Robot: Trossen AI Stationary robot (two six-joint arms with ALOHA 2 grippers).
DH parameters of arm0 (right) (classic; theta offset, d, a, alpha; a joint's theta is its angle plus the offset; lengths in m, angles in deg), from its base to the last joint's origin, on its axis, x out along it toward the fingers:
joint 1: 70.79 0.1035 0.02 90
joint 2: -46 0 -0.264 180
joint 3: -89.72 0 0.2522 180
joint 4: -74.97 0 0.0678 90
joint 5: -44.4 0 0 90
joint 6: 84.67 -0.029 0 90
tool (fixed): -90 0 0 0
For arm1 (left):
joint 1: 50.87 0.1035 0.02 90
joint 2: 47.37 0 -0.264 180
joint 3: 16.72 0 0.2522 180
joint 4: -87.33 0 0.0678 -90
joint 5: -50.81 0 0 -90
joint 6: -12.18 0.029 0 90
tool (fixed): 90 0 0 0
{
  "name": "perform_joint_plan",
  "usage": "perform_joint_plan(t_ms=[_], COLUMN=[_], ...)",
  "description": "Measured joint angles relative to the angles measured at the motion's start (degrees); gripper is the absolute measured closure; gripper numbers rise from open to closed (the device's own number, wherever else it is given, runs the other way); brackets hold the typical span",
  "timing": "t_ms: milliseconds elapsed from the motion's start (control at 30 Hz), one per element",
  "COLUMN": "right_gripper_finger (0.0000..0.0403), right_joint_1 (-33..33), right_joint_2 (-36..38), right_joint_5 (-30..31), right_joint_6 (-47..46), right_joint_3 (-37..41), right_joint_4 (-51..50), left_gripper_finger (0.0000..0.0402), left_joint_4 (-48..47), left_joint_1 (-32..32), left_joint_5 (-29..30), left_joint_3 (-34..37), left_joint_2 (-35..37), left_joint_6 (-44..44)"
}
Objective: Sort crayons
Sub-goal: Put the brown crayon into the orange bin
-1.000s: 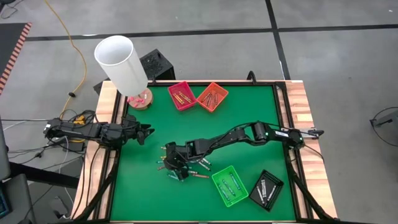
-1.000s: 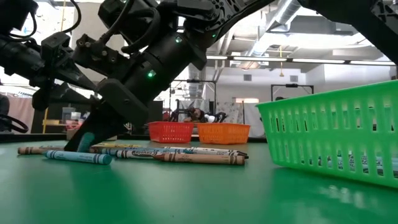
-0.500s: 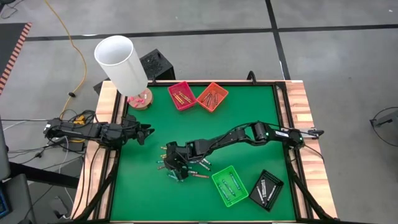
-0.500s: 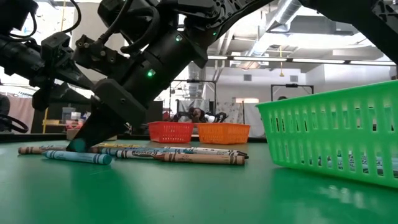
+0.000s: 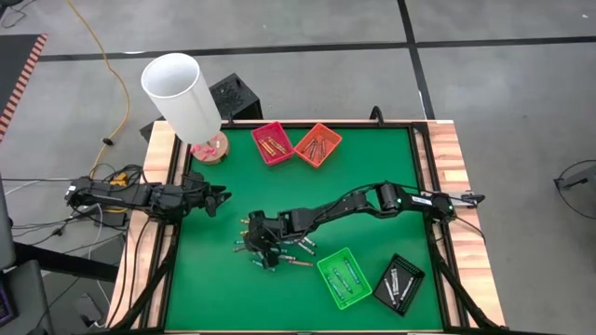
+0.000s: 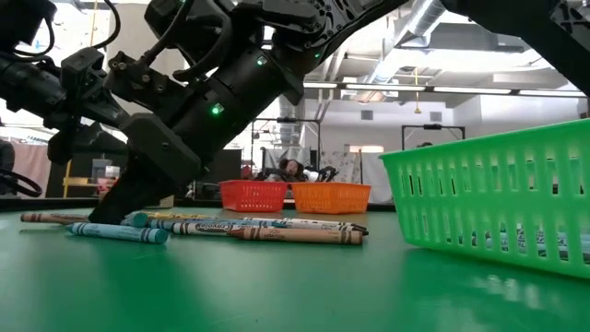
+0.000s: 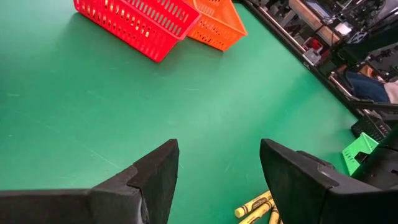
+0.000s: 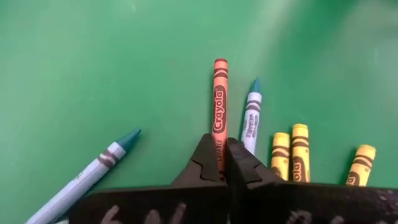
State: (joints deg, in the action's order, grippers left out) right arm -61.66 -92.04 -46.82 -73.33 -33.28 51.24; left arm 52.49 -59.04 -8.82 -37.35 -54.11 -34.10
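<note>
Several crayons (image 5: 270, 251) lie loose on the green table, left of the green tray. My right gripper (image 5: 254, 240) is down on this pile, fingers shut over an orange-red crayon (image 8: 219, 106), and it also shows in the low view (image 6: 118, 210). A teal crayon (image 8: 250, 118), yellow crayons (image 8: 291, 152) and a blue-teal crayon (image 8: 87, 177) lie flat beside it. My left gripper (image 5: 221, 198) waits open and empty at the table's left edge, above bare table (image 7: 217, 180). My right gripper has its shut fingertips (image 8: 211, 155) on the near end of the orange-red crayon (image 8: 218, 144). The fingers come slanting down from the table's right and lie along the crayon. The crayon lies flat on the table. The fingertips hide whether it is pinched.
A red tray (image 5: 272, 142) and an orange tray (image 5: 318, 144) stand at the far edge. A green tray (image 5: 344, 277) and a black tray (image 5: 399, 282) stand at the near right. A tall white cylinder (image 5: 182, 93) stands at the far left corner.
My right gripper has slid a little toward the table's left edge with its tips low on the table. In the low view a teal crayon end now shows lying beside the fingers, and the leftmost crayon has shifted slightly left.
</note>
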Motion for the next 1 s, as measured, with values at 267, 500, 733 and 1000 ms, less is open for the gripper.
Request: perform_joint_plan(t_ms=[267, 500, 733, 1000], right_gripper_finger=[0.04, 0.0401, 0.0401, 0.0401], right_joint_1=[-0.6, -1.9, -4.7, -6.6], right_joint_2=[0.0, 0.2, 0.1, 0.1], right_joint_5=[0.7, 11.5, 22.5, 27.1], right_joint_6=[-1.4, -6.7, -19.7, -28.0], right_joint_3=[-3.8, -8.3, -9.5, -9.5], right_joint_4=[-1.0, -9.5, -21.5, -25.8], left_gripper_finger=[0.0186, 0.0186, 0.0186, 0.0186], left_joint_4=[0.0, 0.0, 0.0, 0.0], left_joint_1=[0.0, 0.0, 0.0, 0.0], left_joint_5=[0.0, 0.0, 0.0, 0.0], left_joint_3=[0.0, 0.0, 0.0, 0.0], left_joint_2=[0.0, 0.0, 0.0, 0.0], left_joint_6=[0.0, 0.0, -0.1, -0.5])
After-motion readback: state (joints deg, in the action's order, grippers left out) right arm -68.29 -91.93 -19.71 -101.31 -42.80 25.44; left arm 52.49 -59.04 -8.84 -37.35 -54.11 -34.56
